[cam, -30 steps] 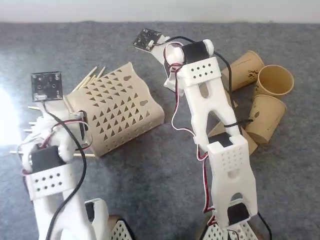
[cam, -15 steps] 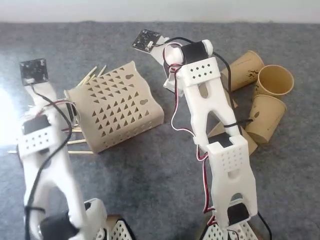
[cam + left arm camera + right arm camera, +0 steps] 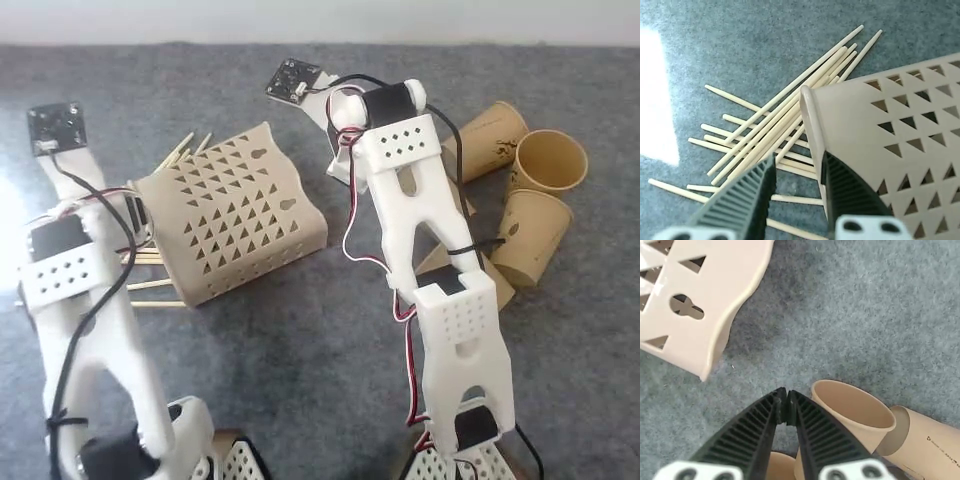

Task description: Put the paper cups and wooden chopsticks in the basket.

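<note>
While basket (image 3: 235, 220) lies on side on grey carpet (image 3: 300, 340), chopsticks (image 3: 765, 130) lie scattered at its open end, several touching rim. Left gripper (image 3: 797, 175) spread, gripping nothing, poised above rim and sticks. Right gripper (image 3: 786, 402) pressed together, gripping nothing, just beside cups (image 3: 530, 190), clustered well apart from basket.

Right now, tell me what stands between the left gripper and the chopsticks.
The open left gripper hangs above the chopsticks, which lie loose on the carpet. The basket pushes its edge in under one finger and covers some stick ends. Nothing visible lies over the sticks beside it.
</note>
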You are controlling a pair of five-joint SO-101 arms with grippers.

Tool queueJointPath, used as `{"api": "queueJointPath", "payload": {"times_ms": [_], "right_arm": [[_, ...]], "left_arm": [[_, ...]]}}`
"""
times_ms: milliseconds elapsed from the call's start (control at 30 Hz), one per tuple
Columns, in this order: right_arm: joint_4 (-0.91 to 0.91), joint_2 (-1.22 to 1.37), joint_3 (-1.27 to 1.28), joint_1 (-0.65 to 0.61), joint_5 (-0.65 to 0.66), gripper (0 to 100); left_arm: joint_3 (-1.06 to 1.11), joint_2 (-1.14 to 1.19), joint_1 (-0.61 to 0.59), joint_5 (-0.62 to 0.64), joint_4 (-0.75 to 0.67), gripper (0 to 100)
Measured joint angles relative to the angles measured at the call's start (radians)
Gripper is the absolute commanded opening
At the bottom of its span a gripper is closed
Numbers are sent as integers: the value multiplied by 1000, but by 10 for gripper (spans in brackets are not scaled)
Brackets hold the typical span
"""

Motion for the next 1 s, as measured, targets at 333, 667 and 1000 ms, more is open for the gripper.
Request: {"api": "queueJointPath", "payload": {"times_ms": [333, 667, 1000], "right_arm": [[-23, 97, 0, 23, 0, 9], [-104, 150, 0, -71, 0, 8], [-137, 259, 0, -89, -2, 8]], "left_arm": [[0, -3, 0, 0, 3, 152], [127, -3, 0, 0, -104, 152], [221, -5, -5, -9, -221, 152]]}}
